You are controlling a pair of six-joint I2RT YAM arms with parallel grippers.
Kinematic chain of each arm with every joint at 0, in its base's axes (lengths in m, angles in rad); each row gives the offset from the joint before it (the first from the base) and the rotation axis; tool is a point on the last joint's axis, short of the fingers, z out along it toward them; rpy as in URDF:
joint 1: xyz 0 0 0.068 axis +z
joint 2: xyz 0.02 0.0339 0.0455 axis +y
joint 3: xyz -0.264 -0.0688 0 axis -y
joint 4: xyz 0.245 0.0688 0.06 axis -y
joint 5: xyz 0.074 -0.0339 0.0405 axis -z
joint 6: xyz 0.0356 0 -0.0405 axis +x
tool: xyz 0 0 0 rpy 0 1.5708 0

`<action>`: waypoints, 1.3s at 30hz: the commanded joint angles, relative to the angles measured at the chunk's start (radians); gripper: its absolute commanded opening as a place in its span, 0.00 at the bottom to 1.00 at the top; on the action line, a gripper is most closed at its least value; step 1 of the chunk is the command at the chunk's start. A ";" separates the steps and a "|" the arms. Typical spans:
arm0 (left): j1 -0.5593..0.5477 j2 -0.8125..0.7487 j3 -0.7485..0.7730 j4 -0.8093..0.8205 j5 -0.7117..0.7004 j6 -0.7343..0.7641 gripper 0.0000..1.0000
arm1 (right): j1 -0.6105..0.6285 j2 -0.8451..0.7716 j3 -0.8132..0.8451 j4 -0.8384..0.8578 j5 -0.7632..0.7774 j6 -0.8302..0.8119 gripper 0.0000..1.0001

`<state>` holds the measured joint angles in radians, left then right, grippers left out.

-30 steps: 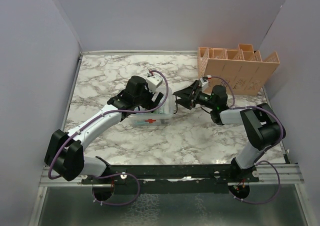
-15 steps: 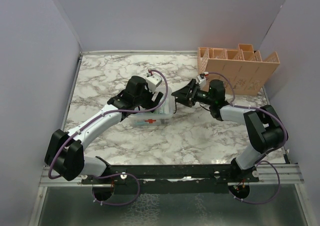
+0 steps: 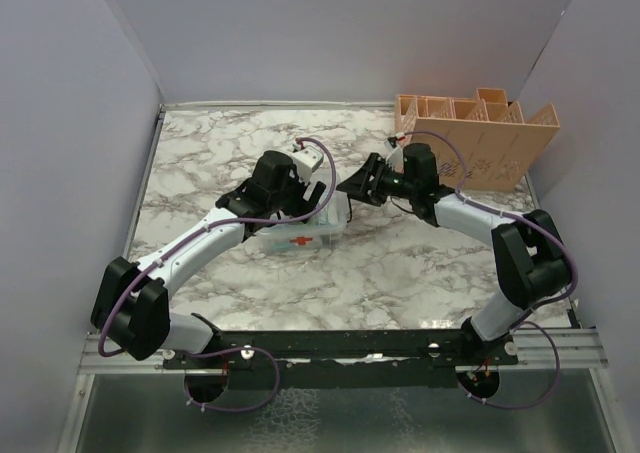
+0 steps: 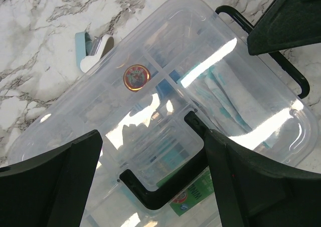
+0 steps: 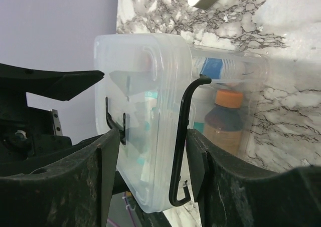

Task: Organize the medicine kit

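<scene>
I judge the medicine kit (image 4: 165, 111) light, stiff, slick: take its end by the black handle (image 5: 181, 137). My left gripper (image 4: 153, 137) hangs wide above it; my right gripper (image 5: 153, 137) straddles that end, grip uncertain

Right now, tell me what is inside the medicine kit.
Through the clear medicine kit: a brown bottle with orange cap, teal packets, a round red-and-gold disc. Glare hides some of the rest.

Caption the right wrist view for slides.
Right pincer straddling the end of the clear medicine kit, at its black handle.
</scene>
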<state>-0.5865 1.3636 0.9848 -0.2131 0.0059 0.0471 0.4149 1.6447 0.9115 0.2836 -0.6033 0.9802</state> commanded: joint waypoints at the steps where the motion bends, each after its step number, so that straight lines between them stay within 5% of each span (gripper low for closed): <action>1: -0.007 0.036 -0.005 -0.039 -0.017 -0.004 0.87 | 0.055 -0.037 0.074 -0.121 0.078 -0.092 0.53; 22: -0.007 0.049 -0.011 -0.048 -0.013 -0.027 0.84 | 0.255 -0.024 0.309 -0.548 0.569 -0.323 0.32; 32: -0.007 0.052 -0.008 -0.058 -0.022 -0.051 0.84 | 0.311 -0.020 0.352 -0.612 0.655 -0.337 0.27; 39: -0.007 0.044 0.070 -0.102 -0.056 -0.070 0.86 | 0.312 -0.046 0.373 -0.614 0.678 -0.334 0.37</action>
<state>-0.5846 1.3735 0.9985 -0.2291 -0.0154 0.0032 0.6956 1.6413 1.2362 -0.3145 0.0761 0.6392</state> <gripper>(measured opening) 0.842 0.306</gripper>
